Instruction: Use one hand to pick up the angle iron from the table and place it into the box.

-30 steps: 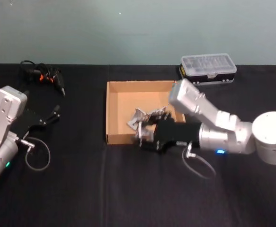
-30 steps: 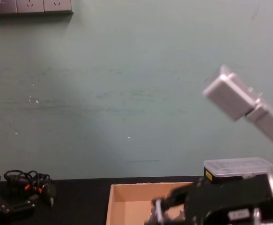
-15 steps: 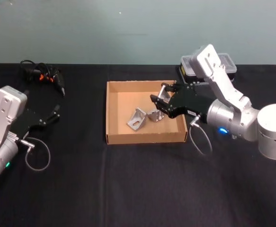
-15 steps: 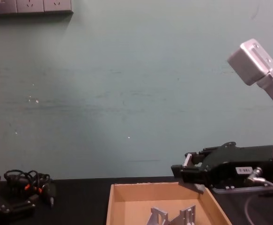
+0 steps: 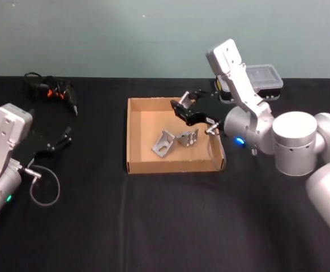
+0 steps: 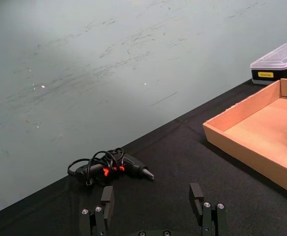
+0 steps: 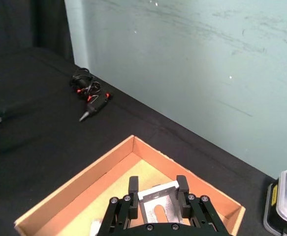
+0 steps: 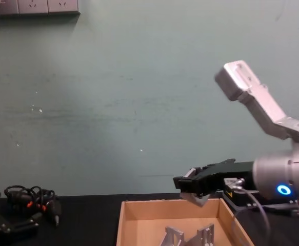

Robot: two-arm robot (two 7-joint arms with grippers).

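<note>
Two loose angle irons (image 5: 176,139) lie on the floor of the box (image 5: 173,166), side by side near its middle. A third, the held angle iron (image 7: 157,197), is clamped in the right pincer (image 5: 180,105).

- Right pincer: clenched on the held angle iron, one finger on each side. In the right wrist view the slotted face points at the camera, and the piece spans the gap crosswise between the fingers.
- Position: in the head view the right pincer hangs over the far-right part of the box. In the chest view it sits clearly above the rim, so the part is not resting on anything.
- Key relation: the open box floor is straight below the held part. The loose angle irons sit below it and slightly toward the robot and its left. My read is that the next move is a short sideways travel further over the box, then release.
- Risk, as I judge it: the far wall is close, so a drop from this height could bounce the part against it or onto the loose pair.
- Left pincer (image 5: 60,139): released, with the fingers spread wide in its own wrist view. It is parked low over the bench (image 5: 153,226) at the robot's left, well apart from the box, so the right arm is the one doing the work.
- Clear-lidded plastic case (image 5: 264,76): it sits behind the right arm, outside the box.
</note>
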